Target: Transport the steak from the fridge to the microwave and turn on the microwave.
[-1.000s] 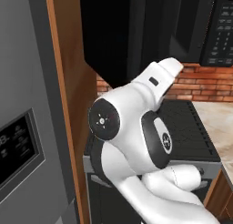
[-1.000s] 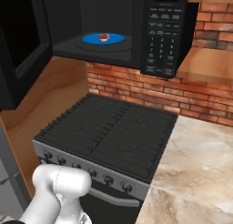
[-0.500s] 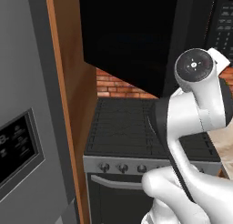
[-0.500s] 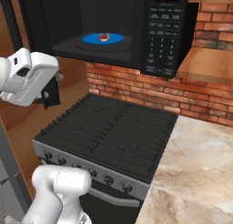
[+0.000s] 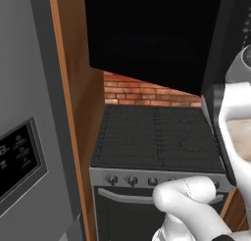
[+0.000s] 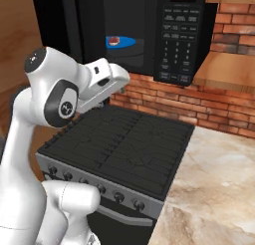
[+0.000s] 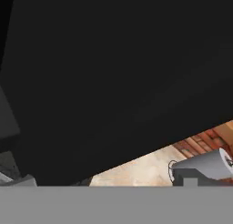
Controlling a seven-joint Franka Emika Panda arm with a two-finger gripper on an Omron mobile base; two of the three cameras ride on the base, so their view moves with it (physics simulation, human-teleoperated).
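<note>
1. Steak (image 6: 114, 40) sits on the blue plate (image 6: 125, 42) inside the microwave (image 6: 149, 30); door (image 5: 147, 39) hangs open.
2. Gripper state: cannot tell from the views, and no jaws show.
3. Next, I'd judge: push the door flush shut, then press start on the keypad (image 6: 179, 45).
4. Count: one steak, one microwave, one stove (image 6: 124, 149), one fridge (image 5: 24, 137).

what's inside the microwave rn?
The steak lies on the blue plate inside the microwave. The open door covers the cavity's left part, so anything there can't be seen.
</note>
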